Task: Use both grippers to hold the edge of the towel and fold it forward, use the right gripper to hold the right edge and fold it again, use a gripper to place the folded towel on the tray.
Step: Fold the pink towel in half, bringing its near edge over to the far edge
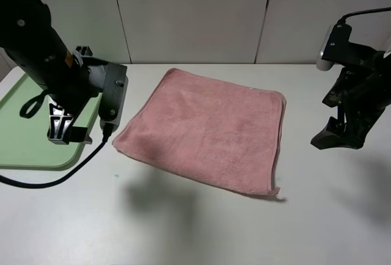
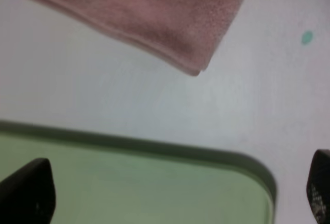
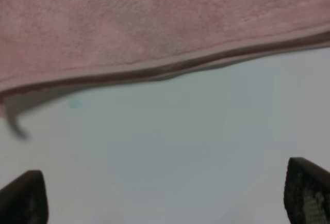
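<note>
The pink towel lies flat on the white table, turned slightly, and its right side shows two stacked layers. Its hem runs across the right wrist view, with a loose thread at the near right corner. A towel corner shows in the left wrist view. My left gripper is open and empty above the right end of the pale-green tray, left of the towel; it also shows in the left wrist view. My right gripper is open and empty above bare table, right of the towel; it also shows in the right wrist view.
The tray's rounded rim lies close to the towel's left corner. A small green speck marks the table near that corner. A black cable loops from the left arm over the tray's front edge. A pale wall stands behind the table.
</note>
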